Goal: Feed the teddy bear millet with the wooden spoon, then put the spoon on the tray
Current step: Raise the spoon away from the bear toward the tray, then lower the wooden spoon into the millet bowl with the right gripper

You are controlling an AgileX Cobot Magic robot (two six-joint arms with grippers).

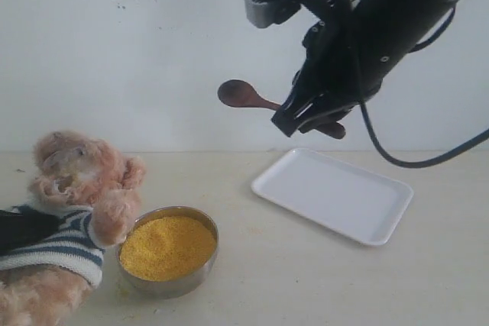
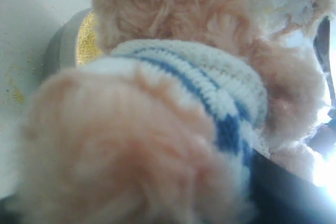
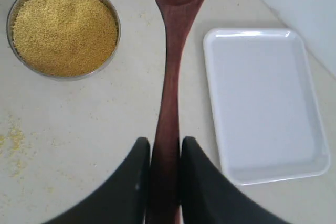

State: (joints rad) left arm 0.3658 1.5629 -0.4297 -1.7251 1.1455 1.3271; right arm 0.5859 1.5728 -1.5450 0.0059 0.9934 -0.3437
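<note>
My right claw (image 3: 165, 140) is clenched on the small dark reddish-brown wooden spoon (image 1: 250, 99), one black finger on each side of the thin handle near its tail end. A short stub of handle pokes out behind the fingers, and the long part runs forward from them to the oval bowl. I hold the wooden spoon in the air, roughly level and well clear of the pale table (image 1: 306, 288), with its bowl end towards the left of the exterior view. From my right wrist, the spoon lies over bare table between two things. On one side is the flat white rectangular plastic tray (image 1: 336, 196) with rounded corners. On the other is the round shiny metal bowl (image 1: 172, 286), heaped with fine bright yellow millet (image 1: 166, 246). The spoon touches neither of them. The tray lies beneath my right arm, well apart from the bowl. A few loose yellow grains are scattered on the table near the bowl. The light brown fuzzy teddy bear (image 1: 72, 188) in its navy-and-white striped shirt leans at the far left, with its paws clear of the bowl's rim. My left claw (image 1: 23, 228) shows as a dark shape against the bear's striped body. The plush fills that wrist's view, so I cannot tell whether this claw is clamped or slack.
</note>
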